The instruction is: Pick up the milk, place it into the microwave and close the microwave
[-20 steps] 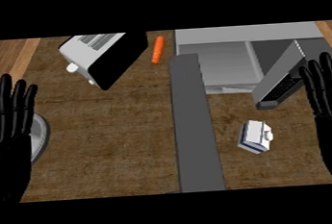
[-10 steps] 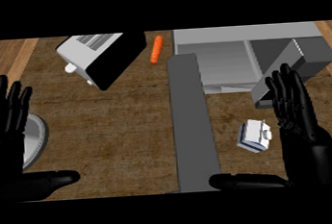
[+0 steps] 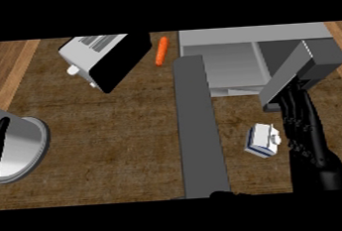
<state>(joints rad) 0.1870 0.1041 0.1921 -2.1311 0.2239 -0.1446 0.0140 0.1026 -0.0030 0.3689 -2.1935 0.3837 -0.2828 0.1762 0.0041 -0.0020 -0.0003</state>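
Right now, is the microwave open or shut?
Open: the microwave shows its pale inside, and its door swings out toward the robot.

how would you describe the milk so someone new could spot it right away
Start at the grey microwave at the counter's far right, its door swung open. Nearer the robot, beside the right hand, lies the milk carton. It is the only small white and blue box there.

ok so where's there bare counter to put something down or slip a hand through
The widest bare patch lies between the toaster, the grey cylinder and the long grey door. A smaller one sits below the milk carton, left of the right hand. It is crowded around the microwave, where carton, hand and microwave sit close together.
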